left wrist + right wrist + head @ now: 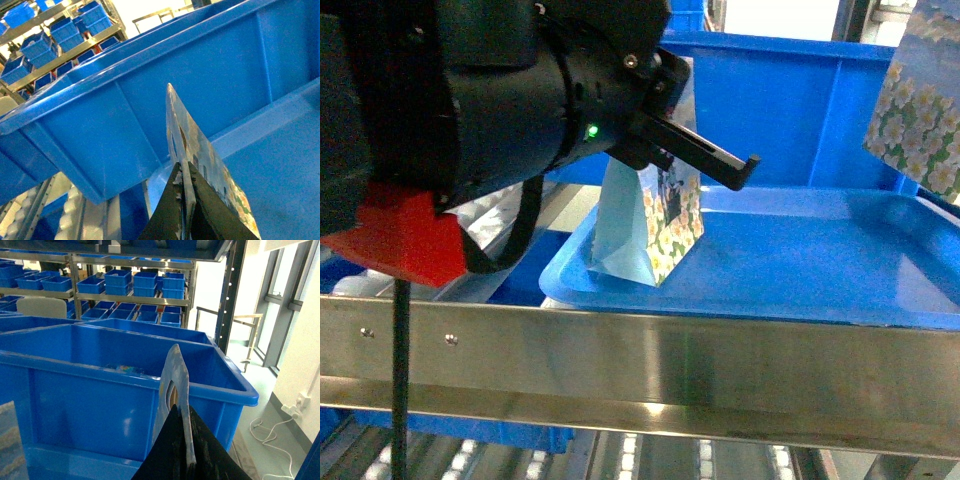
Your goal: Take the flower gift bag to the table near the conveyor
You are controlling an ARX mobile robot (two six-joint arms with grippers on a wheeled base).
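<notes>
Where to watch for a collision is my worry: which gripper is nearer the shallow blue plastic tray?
Left. The left gripper pinches the top of a flowered paper bag standing on the tray; the right gripper holds a second flowered bag raised above it.

No words, labels, brand names, numbers or signs can be read in any view. The gift bag [665,225] on the near blue tray [820,270] carries only a printed flower pattern, no lettering. The blue bins [145,280] on the far shelves show plain fronts, and the steel rail [640,365] is unmarked.
</notes>
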